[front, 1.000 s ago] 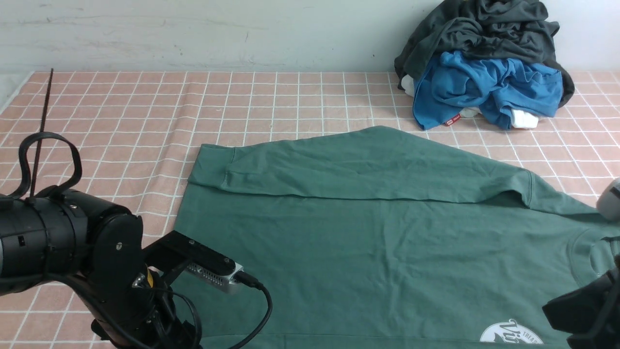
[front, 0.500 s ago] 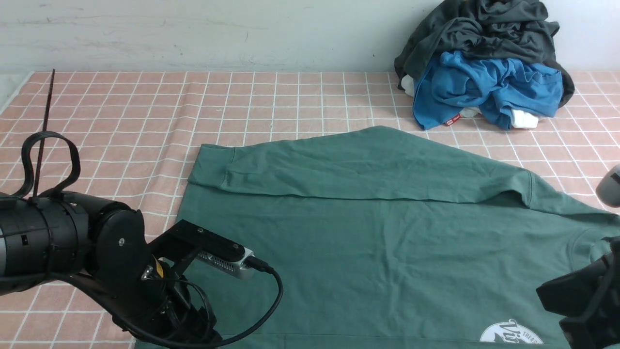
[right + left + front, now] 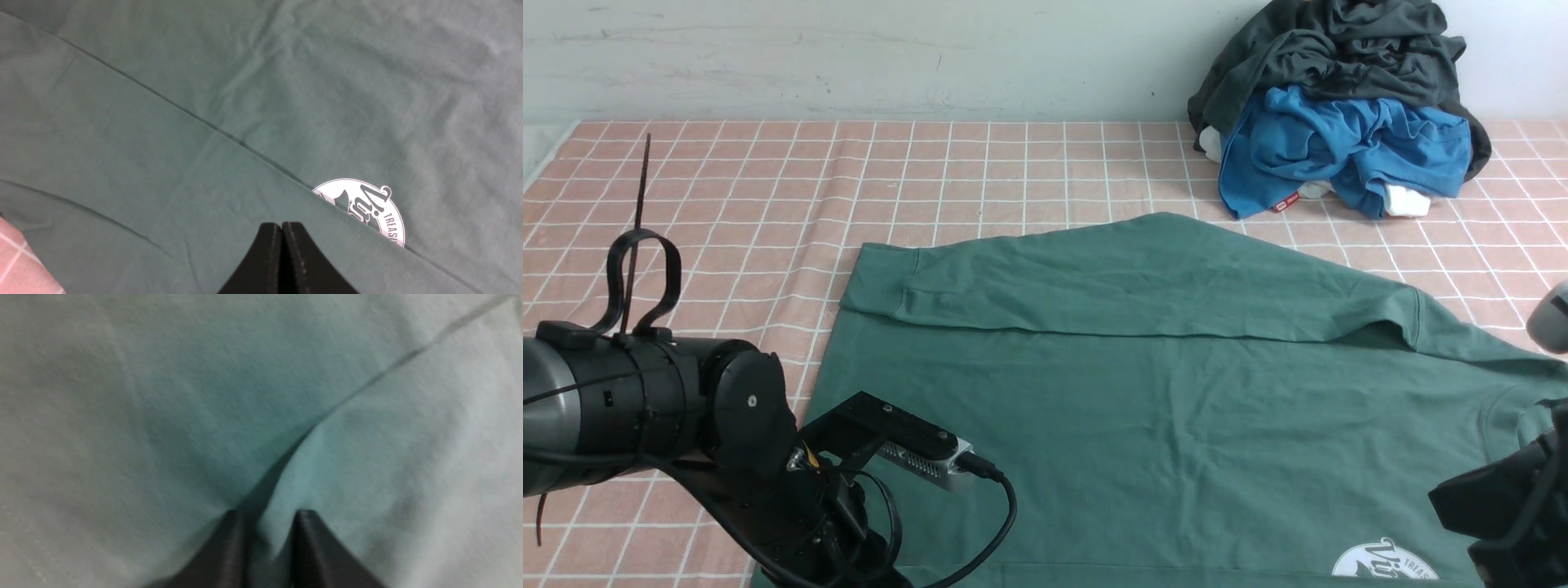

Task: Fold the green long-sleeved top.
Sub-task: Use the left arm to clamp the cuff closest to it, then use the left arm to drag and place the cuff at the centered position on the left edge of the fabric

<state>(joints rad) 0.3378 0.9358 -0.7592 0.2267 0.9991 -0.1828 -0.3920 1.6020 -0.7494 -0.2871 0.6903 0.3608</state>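
- The green top (image 3: 1143, 408) lies flat on the pink table (image 3: 768, 188), with one sleeve folded across it.
- The left arm (image 3: 645, 408) has moved closer over the top's near edge.
- The left gripper (image 3: 265, 516) pinches a small fold of the top. It might slip out when lifted.
- The right gripper (image 3: 282, 224) is closed tight and holds nothing.

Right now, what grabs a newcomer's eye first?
The green long-sleeved top fills the near table, one sleeve folded across its far edge. A heap of dark grey and blue clothes sits in the far right corner. Near left, the left gripper pinches a fold of the top.
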